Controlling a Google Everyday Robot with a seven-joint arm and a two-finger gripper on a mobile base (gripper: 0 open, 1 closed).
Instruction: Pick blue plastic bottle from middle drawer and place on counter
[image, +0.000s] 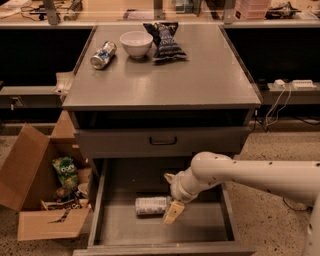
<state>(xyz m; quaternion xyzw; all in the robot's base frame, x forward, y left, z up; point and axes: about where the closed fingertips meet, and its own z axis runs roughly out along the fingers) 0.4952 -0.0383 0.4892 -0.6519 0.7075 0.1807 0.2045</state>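
Note:
The blue plastic bottle (151, 205) lies on its side on the floor of the open middle drawer (150, 229), towards the back centre. My gripper (168, 198) hangs inside the drawer at the bottle's right end. It is open, with one cream finger (173, 212) right beside the bottle's end and the other further back. The white arm comes in from the right. The grey counter (190, 80) is the cabinet top above the drawer.
Along the counter's far edge are a blue-and-silver can (103, 55), a white bowl (136, 43) and a dark chip bag (165, 41). A shut drawer front with a black handle (162, 141) sits above the open drawer. An open cardboard box (45, 200) with snacks stands on the floor at left.

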